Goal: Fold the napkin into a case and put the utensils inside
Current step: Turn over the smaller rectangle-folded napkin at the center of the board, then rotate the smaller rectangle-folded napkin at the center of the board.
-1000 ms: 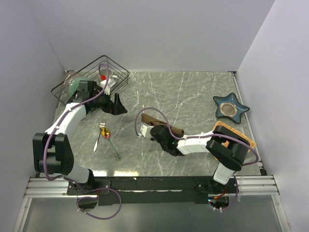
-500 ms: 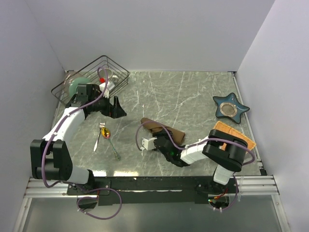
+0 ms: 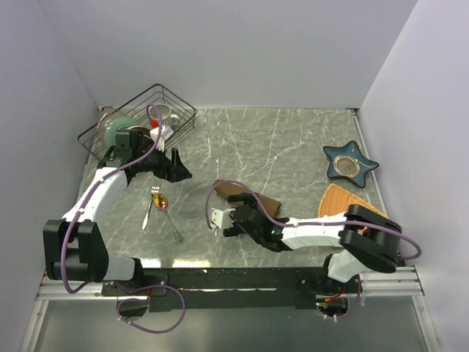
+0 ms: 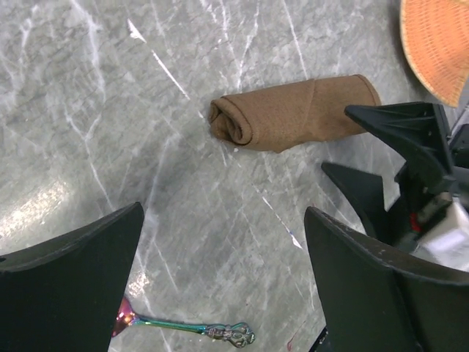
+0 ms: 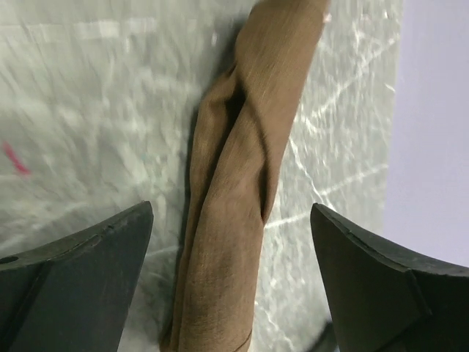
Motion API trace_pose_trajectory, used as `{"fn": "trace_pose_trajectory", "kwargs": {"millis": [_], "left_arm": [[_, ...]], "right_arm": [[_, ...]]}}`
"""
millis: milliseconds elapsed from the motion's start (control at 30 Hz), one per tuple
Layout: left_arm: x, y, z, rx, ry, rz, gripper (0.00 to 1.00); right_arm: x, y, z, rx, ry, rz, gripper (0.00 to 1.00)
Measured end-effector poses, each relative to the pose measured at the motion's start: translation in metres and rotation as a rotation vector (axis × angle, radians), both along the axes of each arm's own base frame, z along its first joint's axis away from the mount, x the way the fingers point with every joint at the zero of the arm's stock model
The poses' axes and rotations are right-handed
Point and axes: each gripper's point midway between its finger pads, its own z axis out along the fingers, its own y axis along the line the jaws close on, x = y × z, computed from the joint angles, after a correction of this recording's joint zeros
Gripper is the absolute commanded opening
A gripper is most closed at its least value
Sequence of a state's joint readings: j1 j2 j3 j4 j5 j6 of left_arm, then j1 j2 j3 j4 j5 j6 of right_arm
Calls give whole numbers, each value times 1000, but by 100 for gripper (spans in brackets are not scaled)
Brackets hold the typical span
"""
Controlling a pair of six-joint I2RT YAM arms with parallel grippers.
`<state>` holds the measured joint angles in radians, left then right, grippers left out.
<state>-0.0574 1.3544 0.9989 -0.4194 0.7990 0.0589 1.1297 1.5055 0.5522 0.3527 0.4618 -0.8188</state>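
Brown napkin (image 3: 246, 196) lay rolled on counter (image 3: 293, 147). Right hand (image 3: 233, 222) had just released it, now wide open, empty; left hand (image 3: 176, 163) open, empty too. Utensils (image 3: 162, 206) next, probably.

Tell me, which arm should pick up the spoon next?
Probably the left. Its open hand hangs close to the spoon, on its own side of the table. The right hand is open too, but it sits beside the rolled napkin, farther from the spoon.
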Motion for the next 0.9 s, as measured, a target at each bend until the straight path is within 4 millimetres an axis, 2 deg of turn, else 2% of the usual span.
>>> {"fn": "trace_pose_trajectory", "kwargs": {"millis": [33, 67, 100, 167, 200, 300, 400, 500, 600, 700, 800, 900], "left_arm": [[0, -1, 1, -5, -4, -5, 77], [0, -2, 2, -11, -5, -9, 71], [0, -4, 2, -17, -8, -18, 59], [1, -9, 4, -29, -12, -43, 47], [3, -13, 4, -33, -6, -54, 36], [13, -34, 2, -42, 4, -118, 30], [21, -61, -4, -39, 19, -187, 29], [24, -90, -14, -36, 33, -257, 26], [25, -113, -28, -25, 54, -308, 24], [23, -129, -47, -4, 87, -342, 23], [18, -134, -67, 22, 129, -359, 20], [12, -133, -87, 59, 177, -367, 19]], "right_arm": [[-2, 4, 6, 28, 27, -1, 96], [-4, 10, 16, 69, 64, -3, 96], [-4, 11, 20, 90, 82, -8, 96], [-4, 12, 37, 159, 133, -29, 96], [-2, 9, 47, 197, 162, -51, 96], [13, -12, 74, 321, 247, -155, 91], [24, -42, 84, 398, 320, -265, 81], [23, -68, 76, 437, 439, -376, 65], [10, -81, 59, 436, 566, -442, 54], [0, -86, 43, 431, 664, -495, 51], [-4, -88, 22, 392, 776, -553, 49], [-1, -88, 2, 352, 903, -620, 49]]}}
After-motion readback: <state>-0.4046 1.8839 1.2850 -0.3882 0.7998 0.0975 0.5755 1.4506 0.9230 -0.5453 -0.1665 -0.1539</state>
